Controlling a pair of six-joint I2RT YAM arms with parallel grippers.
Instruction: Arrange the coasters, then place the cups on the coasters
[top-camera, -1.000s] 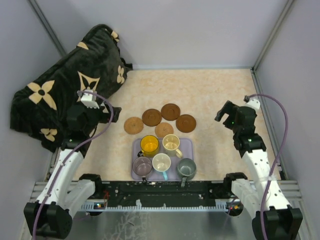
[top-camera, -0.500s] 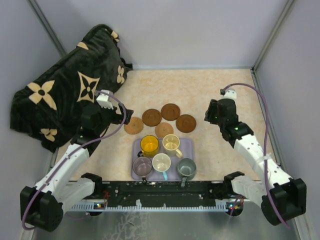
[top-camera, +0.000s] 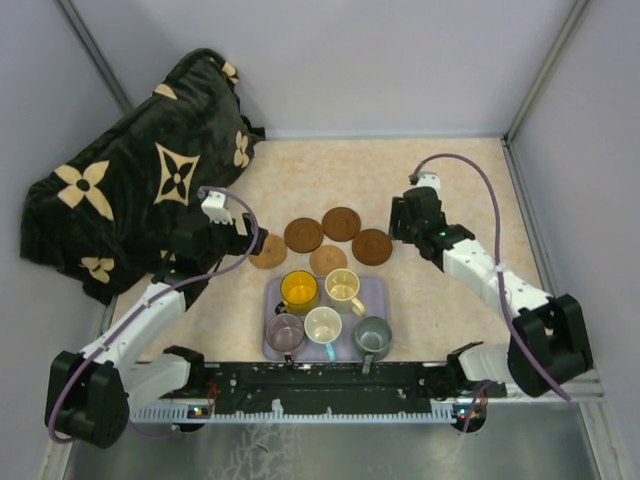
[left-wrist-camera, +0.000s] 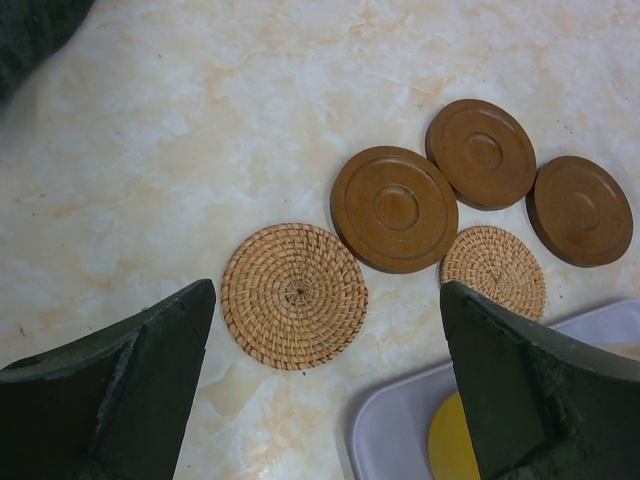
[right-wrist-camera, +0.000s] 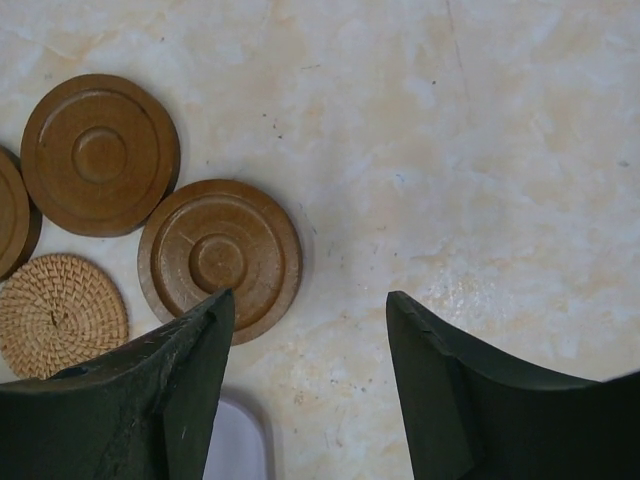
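Right gripper (right-wrist-camera: 308, 310), jaws spread empty, is hovering just right of the rightmost dark round wooden coaster (right-wrist-camera: 220, 258) beyond the lavender rectangular tray (top-camera: 372, 292).

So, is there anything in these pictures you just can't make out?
Left wrist view: the yellow mug is only a sliver, cut by the bottom edge and the left arm's finger; just a bit of the cream mug shows at the right edge.
Right wrist view: the tray is just a corner between the right arm's fingers; one coaster is cut by the left edge.
Top view: anything under the dark blanket is hidden.
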